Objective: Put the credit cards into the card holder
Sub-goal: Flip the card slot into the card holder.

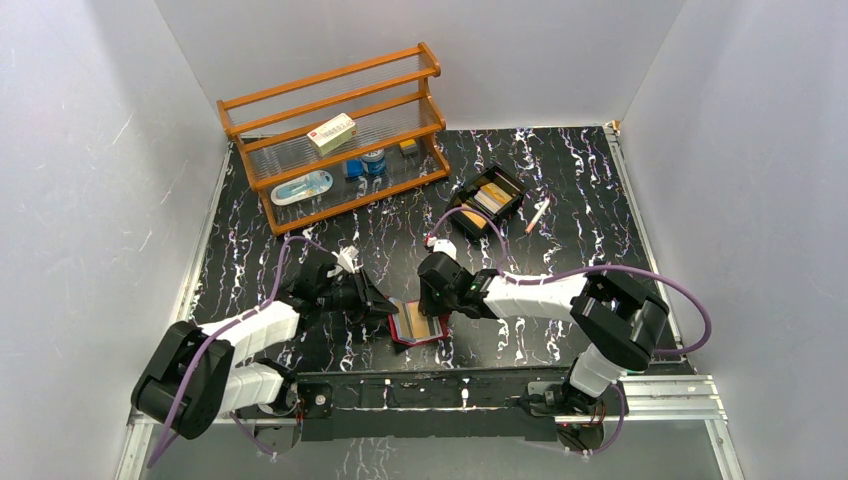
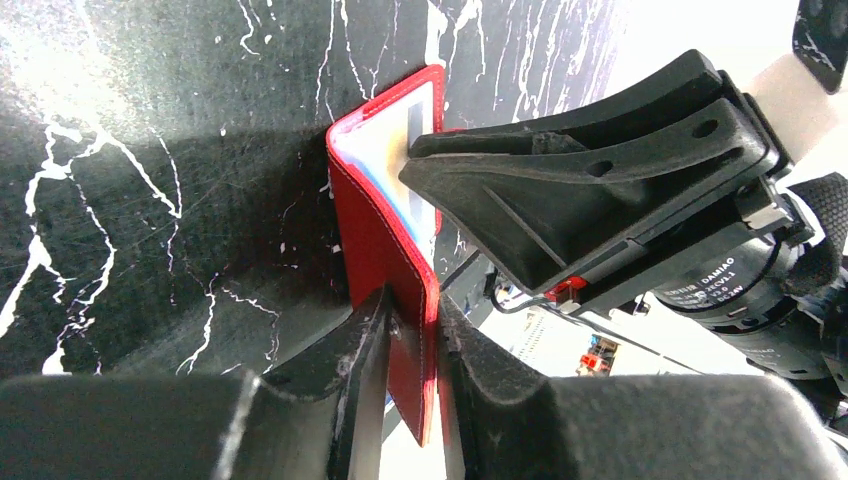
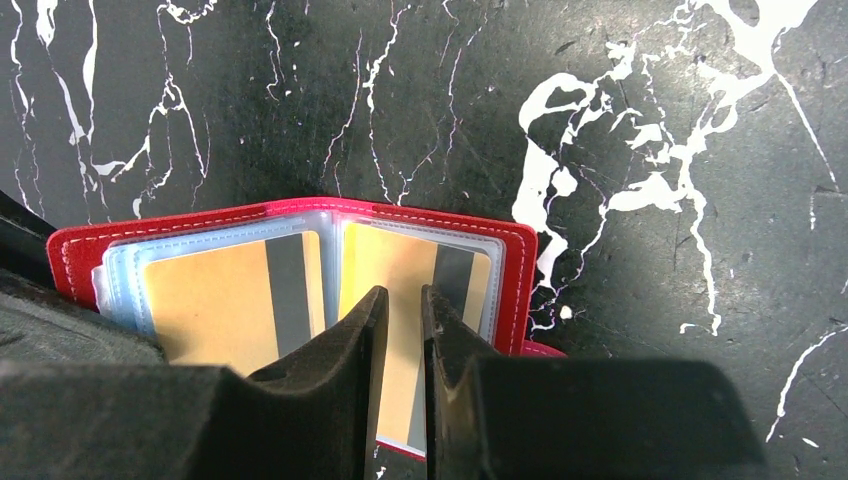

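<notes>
The red card holder (image 1: 418, 322) lies open on the black marbled table between my two arms. In the right wrist view, the holder (image 3: 515, 265) shows two clear sleeves, with one gold card (image 3: 210, 300) in the left sleeve and another gold card (image 3: 400, 255) in the right. My right gripper (image 3: 398, 300) hovers over the right card with its jaws nearly together and nothing between them. My left gripper (image 2: 415, 320) is slightly open around the holder's raised left flap (image 2: 385, 230). In the top view, the left gripper (image 1: 378, 300) and right gripper (image 1: 432, 305) meet at the holder.
A black two-compartment tray (image 1: 488, 200) with light cards in it sits at the back right, with a pen (image 1: 537, 215) beside it. A wooden rack (image 1: 335, 130) at the back left holds a cream box (image 1: 331, 132) and small items.
</notes>
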Controlling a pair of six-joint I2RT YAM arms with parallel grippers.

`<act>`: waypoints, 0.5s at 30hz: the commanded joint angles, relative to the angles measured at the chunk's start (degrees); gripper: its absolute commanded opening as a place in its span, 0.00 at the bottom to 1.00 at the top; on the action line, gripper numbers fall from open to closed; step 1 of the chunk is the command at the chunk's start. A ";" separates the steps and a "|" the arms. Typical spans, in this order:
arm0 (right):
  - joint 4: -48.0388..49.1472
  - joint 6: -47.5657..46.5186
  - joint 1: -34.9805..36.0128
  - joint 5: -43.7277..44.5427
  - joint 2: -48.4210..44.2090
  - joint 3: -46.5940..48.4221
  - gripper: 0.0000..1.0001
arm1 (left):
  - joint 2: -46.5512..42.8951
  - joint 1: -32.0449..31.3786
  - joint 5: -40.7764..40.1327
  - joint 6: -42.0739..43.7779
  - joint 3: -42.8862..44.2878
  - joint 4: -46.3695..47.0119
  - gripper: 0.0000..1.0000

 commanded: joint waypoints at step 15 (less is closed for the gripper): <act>-4.50 0.35 0.46 -2.83 1.68 -2.98 0.26 | -1.69 -0.82 -0.02 1.37 -0.20 2.73 0.00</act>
